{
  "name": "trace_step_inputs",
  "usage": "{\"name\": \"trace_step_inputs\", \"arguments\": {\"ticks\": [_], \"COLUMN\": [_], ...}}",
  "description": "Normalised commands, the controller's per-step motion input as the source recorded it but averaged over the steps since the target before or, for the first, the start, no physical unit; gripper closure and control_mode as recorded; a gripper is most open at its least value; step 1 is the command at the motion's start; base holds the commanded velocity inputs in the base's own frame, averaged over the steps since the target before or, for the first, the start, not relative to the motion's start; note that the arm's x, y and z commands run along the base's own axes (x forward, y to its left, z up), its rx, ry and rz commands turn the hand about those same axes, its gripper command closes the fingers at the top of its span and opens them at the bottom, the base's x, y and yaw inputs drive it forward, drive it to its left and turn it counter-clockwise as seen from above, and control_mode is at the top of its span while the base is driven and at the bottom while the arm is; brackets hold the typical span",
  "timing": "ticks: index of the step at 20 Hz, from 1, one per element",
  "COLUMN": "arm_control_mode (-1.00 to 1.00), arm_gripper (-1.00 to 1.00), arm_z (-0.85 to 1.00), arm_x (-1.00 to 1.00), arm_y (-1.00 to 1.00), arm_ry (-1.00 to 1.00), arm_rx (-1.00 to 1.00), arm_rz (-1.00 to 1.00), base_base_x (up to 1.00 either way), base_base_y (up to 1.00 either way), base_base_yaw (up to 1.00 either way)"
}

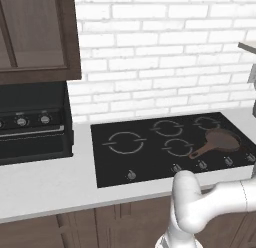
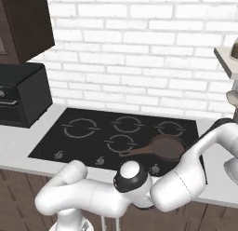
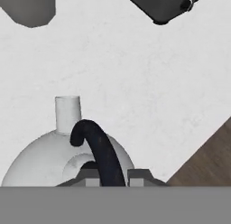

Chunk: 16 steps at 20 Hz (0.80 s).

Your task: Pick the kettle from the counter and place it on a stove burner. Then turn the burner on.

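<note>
Brown frying pan [image 1: 220, 141] on black cooktop [image 1: 150, 164], white brick wall [image 1: 165, 57]

You've got a glossy white arm [image 2: 107, 195] built from fat rounded tubular links, with a dark joint ring and white round cap [image 2: 130, 172] at the elbow. Gripper [image 3: 114, 177] fingertips are small, grey, blocky.

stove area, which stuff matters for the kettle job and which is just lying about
For the job:
kettle
counter
stove burner
burner knobs
hand

Lying about:
frying pan
oven
</note>
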Motion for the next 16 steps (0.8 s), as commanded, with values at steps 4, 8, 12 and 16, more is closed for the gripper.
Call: {"name": "trace_step_inputs", "arguments": {"ticks": [4,8,12,16], "arm_control_mode": [-1.0,-1.0,-1.0,-1.0], "arm_gripper": [1.0,1.0,1.0,1.0], "arm_z": [0.41,0.3,0.31,0.39], "arm_x": [-0.48,-0.38,-0.39,-0.35], "arm_y": [0.58,0.77,0.96,1.0], "arm_ry": [-0.19,-0.19,-0.2,-0.18], "arm_rx": [0.0,0.0,-0.01,-0.05], "arm_rz": [0.0,0.0,0.0,0.0], "base_base_x": [0.0,0.0,0.0,0.0], "base_base_y": [0.0,0.0,0.0,0.0], "base_base_yaw": [0.0,0.0,0.0,0.0]}}
